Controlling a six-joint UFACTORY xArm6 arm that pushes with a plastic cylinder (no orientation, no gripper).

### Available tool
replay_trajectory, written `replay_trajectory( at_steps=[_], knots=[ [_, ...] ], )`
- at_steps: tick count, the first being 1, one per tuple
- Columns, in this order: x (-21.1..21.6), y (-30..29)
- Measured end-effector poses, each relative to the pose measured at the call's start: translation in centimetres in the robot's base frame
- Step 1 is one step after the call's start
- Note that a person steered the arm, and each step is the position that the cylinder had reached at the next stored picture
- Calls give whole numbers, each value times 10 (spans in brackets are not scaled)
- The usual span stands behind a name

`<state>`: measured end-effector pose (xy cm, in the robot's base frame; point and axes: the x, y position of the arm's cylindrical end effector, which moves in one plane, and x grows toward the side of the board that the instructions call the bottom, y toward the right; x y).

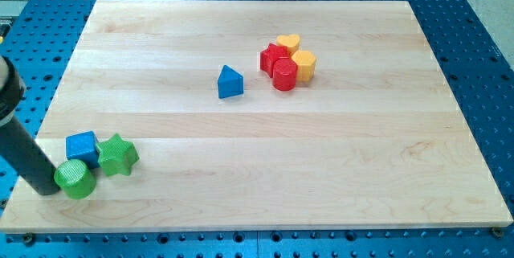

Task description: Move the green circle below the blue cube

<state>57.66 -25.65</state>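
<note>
Wooden board (265, 145): my tip (50, 189) against green circle (75, 179)

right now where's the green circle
The green circle sits near the board's bottom-left corner in the camera view, just below the blue cube and left of the green star, with my tip against its left side.

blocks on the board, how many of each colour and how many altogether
blue: 2, the blue cube and the blue triangular block
green: 2, the green circle and the green star
red: 2, the red cylinder and another red block
yellow: 2, the yellow heart and a yellow block
total: 8
</note>
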Motion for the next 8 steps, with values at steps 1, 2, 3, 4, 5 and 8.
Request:
replay_trajectory(
  at_steps=[1, 2, 3, 4, 5, 8],
  knots=[
    [36, -24],
    [39, -6],
    [31, -1],
    [28, 7],
    [26, 32],
    [13, 135]
  ],
)
